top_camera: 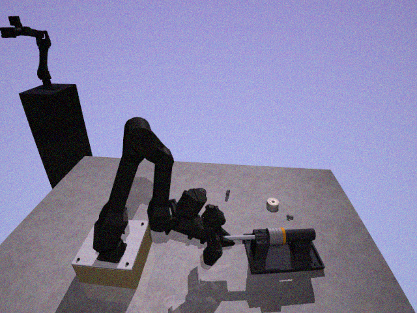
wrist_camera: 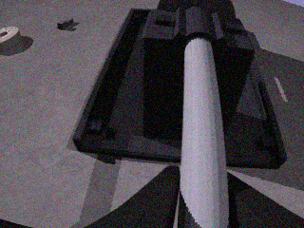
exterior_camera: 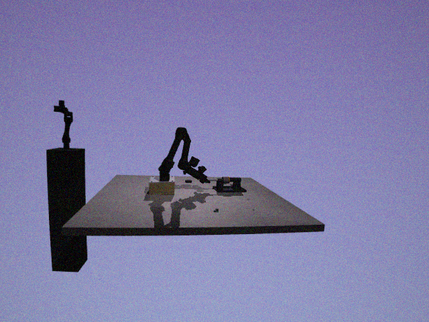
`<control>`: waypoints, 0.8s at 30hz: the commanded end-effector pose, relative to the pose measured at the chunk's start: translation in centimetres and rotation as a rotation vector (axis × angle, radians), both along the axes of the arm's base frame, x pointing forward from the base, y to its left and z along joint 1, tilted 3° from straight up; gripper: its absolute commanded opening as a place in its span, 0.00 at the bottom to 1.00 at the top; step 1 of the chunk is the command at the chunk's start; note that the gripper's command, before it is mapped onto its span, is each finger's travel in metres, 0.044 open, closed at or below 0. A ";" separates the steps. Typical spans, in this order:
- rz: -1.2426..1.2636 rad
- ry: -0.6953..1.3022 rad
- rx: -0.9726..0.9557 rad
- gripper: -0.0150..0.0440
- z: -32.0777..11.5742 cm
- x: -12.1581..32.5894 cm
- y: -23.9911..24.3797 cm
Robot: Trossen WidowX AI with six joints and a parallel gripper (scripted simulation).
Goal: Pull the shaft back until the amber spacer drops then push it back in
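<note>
The pale shaft (top_camera: 240, 237) (wrist_camera: 201, 104) runs level from my gripper into the near support of the dark fixture. Several grey spacers (top_camera: 274, 236) sit in a row past that support. The amber spacer (top_camera: 283, 236) is at the far end of the row, against the big dark housing block (top_camera: 303, 235), and has not dropped. My gripper (top_camera: 227, 238) (exterior_camera: 208, 180) (wrist_camera: 194, 178) is shut on the shaft near its free end. The shaft's inner end is hidden by the spacers and the housing.
The fixture's dark base tray (top_camera: 286, 270) (wrist_camera: 128, 153) lies under the supports. A round pale part (top_camera: 272, 203) (wrist_camera: 9, 39) and small dark pieces (top_camera: 289, 217) (top_camera: 227, 195) lie behind it. A second arm (top_camera: 43, 53) stands on a black pedestal (top_camera: 57, 134) at the far left.
</note>
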State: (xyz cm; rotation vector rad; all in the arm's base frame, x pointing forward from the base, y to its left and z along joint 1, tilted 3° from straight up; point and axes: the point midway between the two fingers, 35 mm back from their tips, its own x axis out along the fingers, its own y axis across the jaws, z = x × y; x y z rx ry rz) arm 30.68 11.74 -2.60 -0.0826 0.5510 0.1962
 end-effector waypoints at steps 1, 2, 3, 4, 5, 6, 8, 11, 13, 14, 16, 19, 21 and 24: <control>-0.004 0.002 0.002 0.25 0.0 -0.2 -0.1; -0.004 0.002 0.002 0.25 0.0 -0.2 -0.1; -0.004 0.002 0.002 0.25 0.0 -0.2 -0.1; -0.004 0.002 0.002 0.25 0.0 -0.2 -0.1; -0.004 0.002 0.002 0.25 0.0 -0.2 -0.1; -0.004 0.002 0.002 0.25 0.0 -0.2 -0.1; -0.004 0.002 0.002 0.25 0.0 -0.2 -0.1; -0.004 0.002 0.002 0.25 0.0 -0.3 -0.1; -0.004 0.002 0.002 0.25 0.0 -0.3 -0.1; -0.004 0.002 0.002 0.25 0.0 -0.3 -0.1; -0.004 0.002 0.002 0.25 0.0 -0.3 -0.1; -0.004 0.002 0.002 0.25 0.0 -0.4 -0.1; -0.004 0.002 0.002 0.25 0.0 -0.4 -0.1; -0.004 0.002 0.002 0.25 0.0 -0.4 -0.2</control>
